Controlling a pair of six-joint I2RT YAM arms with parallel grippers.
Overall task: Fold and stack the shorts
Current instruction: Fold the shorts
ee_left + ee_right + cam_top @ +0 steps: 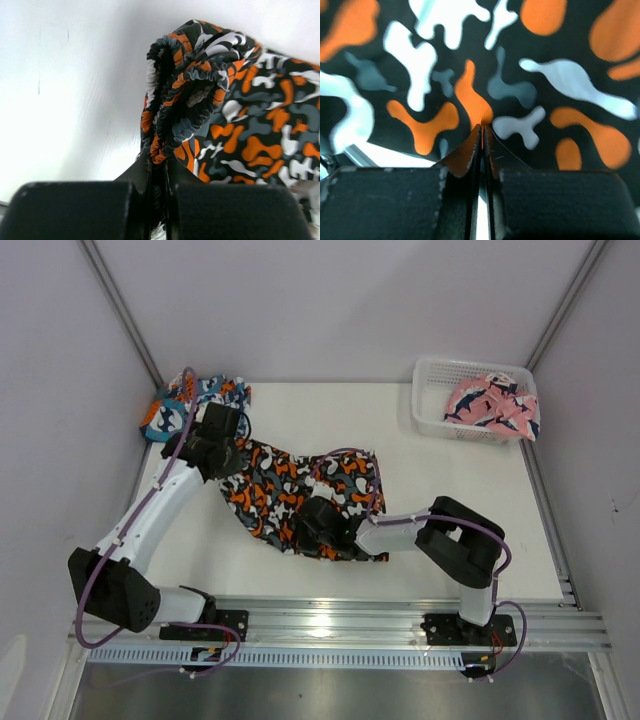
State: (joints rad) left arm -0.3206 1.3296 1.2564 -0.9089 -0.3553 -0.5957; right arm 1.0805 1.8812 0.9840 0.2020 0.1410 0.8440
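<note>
The orange-black-white camouflage shorts (290, 490) lie spread and partly rumpled in the middle of the table. My left gripper (226, 454) is shut on their bunched elastic waistband (185, 85) at the back-left corner, with the fabric pinched between the fingers (142, 172). My right gripper (322, 525) is down on the near part of the same shorts (470, 75), its jaws shut with a thin pinch of cloth at the tips (482, 131). The blue-teal-orange shorts (185, 398) lie crumpled at the back left. Pink-navy-white shorts (492, 403) sit in the basket.
A white mesh basket (432, 400) stands at the back right corner of the table. Metal frame rails run along the table's sides, and a rail with the arm bases (330, 625) lines the near edge. Bare white tabletop (470, 480) lies to the right of the camouflage shorts.
</note>
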